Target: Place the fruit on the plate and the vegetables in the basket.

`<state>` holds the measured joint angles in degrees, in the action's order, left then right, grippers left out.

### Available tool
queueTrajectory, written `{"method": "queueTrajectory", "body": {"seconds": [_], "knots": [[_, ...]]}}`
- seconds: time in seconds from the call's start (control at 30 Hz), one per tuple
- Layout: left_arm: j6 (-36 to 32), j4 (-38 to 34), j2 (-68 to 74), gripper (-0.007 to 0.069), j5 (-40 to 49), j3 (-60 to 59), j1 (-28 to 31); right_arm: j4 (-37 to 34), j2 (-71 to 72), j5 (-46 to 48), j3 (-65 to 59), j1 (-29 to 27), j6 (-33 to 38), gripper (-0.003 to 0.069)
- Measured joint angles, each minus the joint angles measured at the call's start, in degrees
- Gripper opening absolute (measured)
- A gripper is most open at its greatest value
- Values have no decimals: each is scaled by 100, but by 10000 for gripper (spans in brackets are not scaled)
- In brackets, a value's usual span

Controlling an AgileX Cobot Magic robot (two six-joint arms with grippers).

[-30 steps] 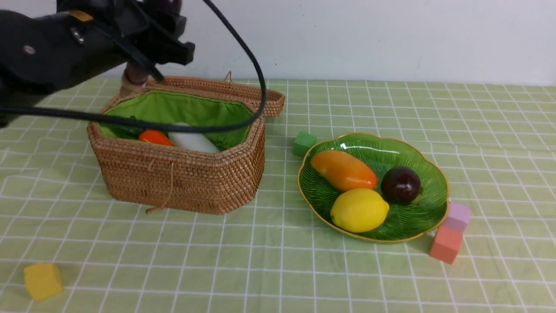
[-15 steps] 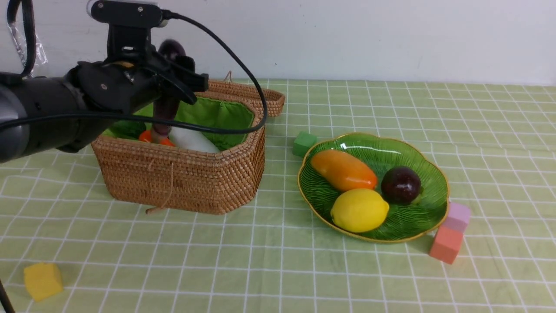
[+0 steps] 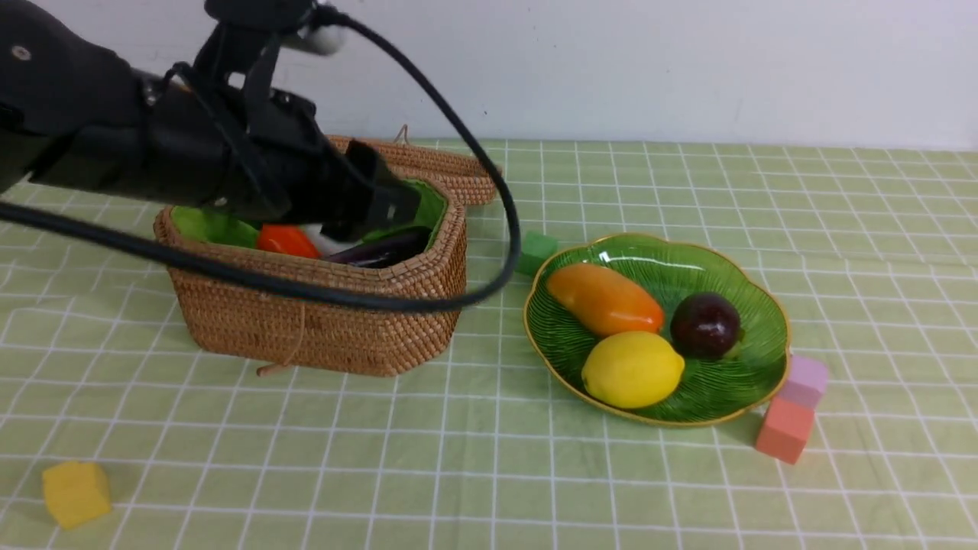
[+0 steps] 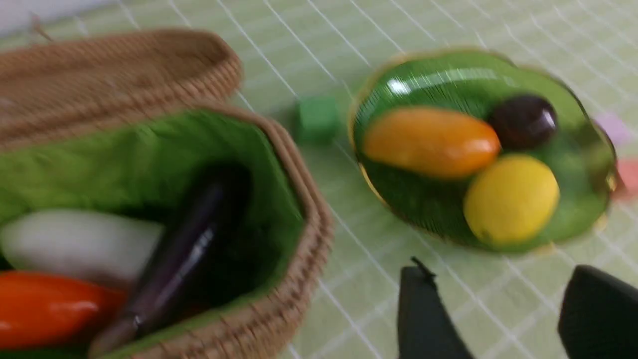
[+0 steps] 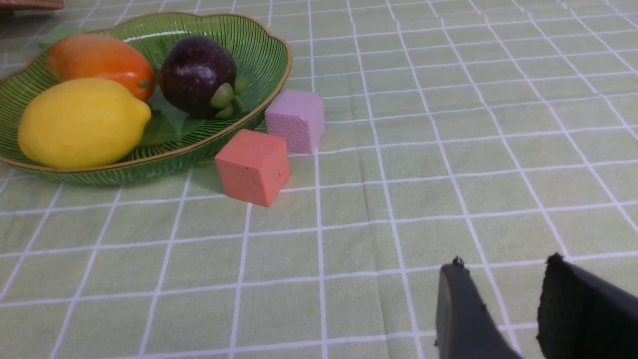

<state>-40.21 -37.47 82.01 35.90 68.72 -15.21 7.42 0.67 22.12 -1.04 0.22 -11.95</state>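
- Front: your left gripper (image 3: 374,202) hangs over the basket (image 3: 321,321); eggplant (image 3: 382,248) inside, fruit on plate (image 3: 756,359).
- Left wrist: fingers (image 4: 428,319) apart, empty.
- Right wrist: right gripper (image 5: 503,309) fingers parted, empty, over counter (image 5: 448,149).

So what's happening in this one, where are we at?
The left gripper is open and empty beside the basket, where the eggplant lies with the carrot and radish. The lemon, mango and purple fruit sit on the plate. The right gripper holds nothing.
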Motion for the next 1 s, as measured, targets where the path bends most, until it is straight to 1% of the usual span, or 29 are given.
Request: {"method": "queueTrajectory", "body": {"seconds": [0.03,0.07,0.1,0.17,0.2,0.23,0.33,0.43,0.5,0.57,0.67,0.83,1.0], "knots": [[81,193,-45,274,318,0,0,0,0,0,0,0,0,242],[383,564,-104,193,668,0,0,0,0,0,0,0,0,242],[572,690,-128,148,801,0,0,0,0,0,0,0,0,242],[1270,1068,-185,39,1267,0,0,0,0,0,0,0,0,242],[1543,1213,-220,0,1550,0,0,0,0,0,0,0,0,242],[1768,1322,-291,-13,1931,0,0,0,0,0,0,0,0,242],[1995,1385,-547,-13,2779,0,0,0,0,0,0,0,0,242],[2209,1212,-897,-13,3337,0,0,0,0,0,0,0,0,242],[2526,762,-1253,-13,3442,-10,0,0,0,0,0,0,0,242],[2686,288,-1555,-13,3454,-100,0,0,0,0,0,0,0,242],[2665,-284,-1997,-13,3483,-321,0,0,0,0,0,0,0,242],[2379,-837,-2711,-13,3502,-673,0,0,0,0,0,0,0,242],[2241,-983,-3168,-13,3502,-738,0,0,0,0,0,0,0,242]]}}
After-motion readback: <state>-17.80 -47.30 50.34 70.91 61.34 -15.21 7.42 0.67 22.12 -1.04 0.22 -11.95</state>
